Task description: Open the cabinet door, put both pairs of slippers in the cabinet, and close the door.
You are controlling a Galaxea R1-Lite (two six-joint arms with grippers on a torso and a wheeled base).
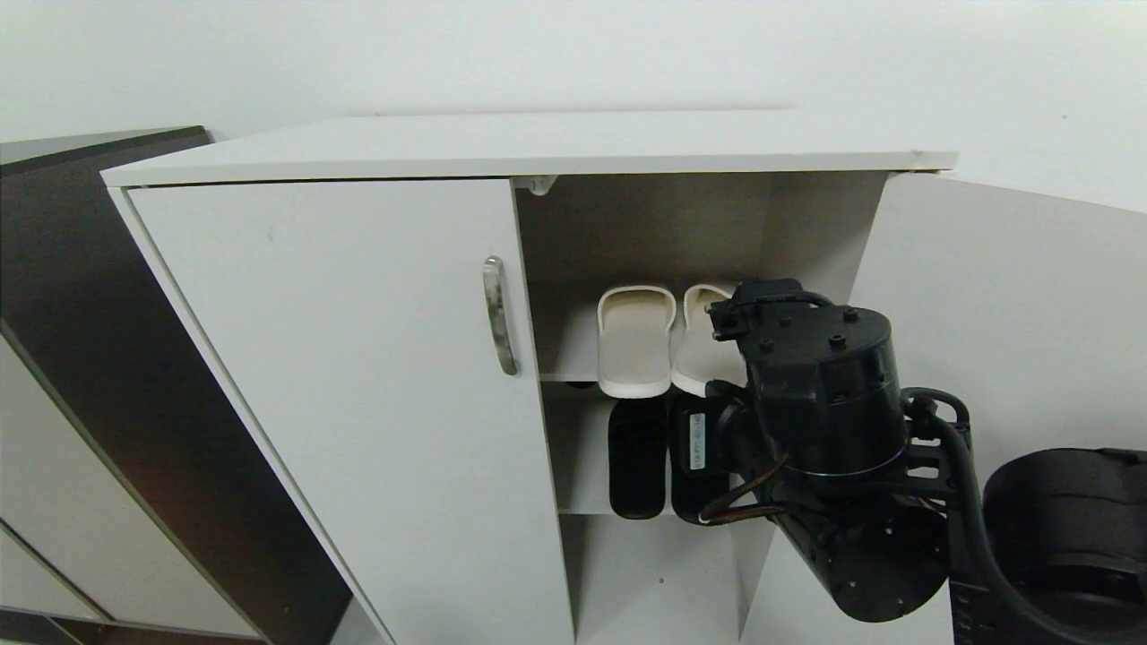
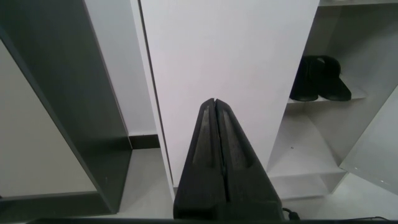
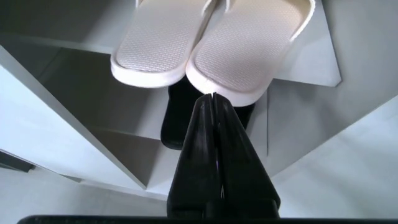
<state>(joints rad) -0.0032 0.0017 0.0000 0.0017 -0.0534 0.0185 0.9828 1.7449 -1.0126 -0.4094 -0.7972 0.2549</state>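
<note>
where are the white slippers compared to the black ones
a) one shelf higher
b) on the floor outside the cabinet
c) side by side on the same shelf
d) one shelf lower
a, the white slippers rest on a shelf directly over the black slippers, which sit on the level below.

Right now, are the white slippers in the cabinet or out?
In. The white slippers sit side by side on the upper shelf of the cabinet, ends sticking over its edge, above the black slippers.
</note>
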